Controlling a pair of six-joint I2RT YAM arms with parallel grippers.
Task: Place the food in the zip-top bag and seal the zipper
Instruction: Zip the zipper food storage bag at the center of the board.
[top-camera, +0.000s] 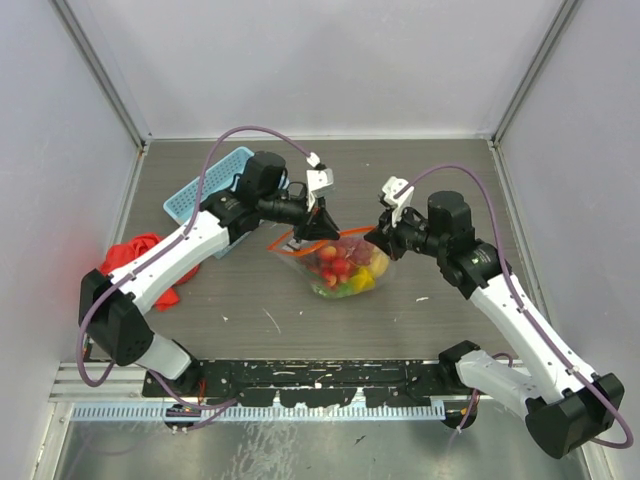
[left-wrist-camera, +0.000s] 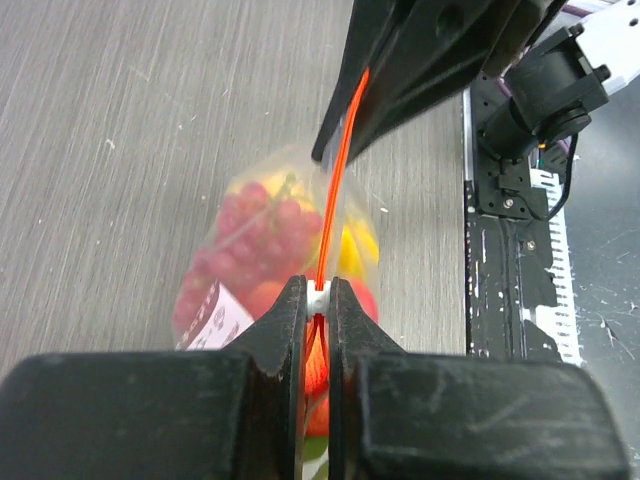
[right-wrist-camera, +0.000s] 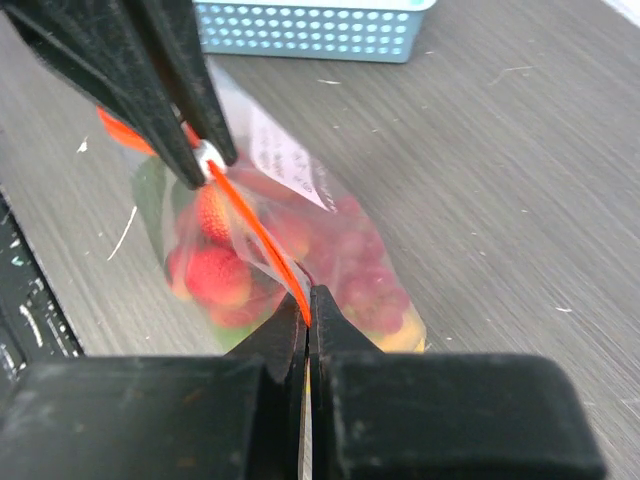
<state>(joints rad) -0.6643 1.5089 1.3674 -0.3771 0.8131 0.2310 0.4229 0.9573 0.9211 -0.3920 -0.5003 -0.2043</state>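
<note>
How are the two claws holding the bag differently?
The left claw pinches the zipper at its white slider; the right claw pinches bare orange strip at the other end. The left claw is nearer the blue basket than the right claw. Both are shut on the zipper.

One overhead view, two wrist close-ups.
The top camera looks down on the bench (top-camera: 300, 330) from behind the arm bases (top-camera: 150, 352); each wrist camera peers close along its own jaws, the two facing each other, and all three share the zip-top bag (right-wrist-camera: 340, 240).
</note>
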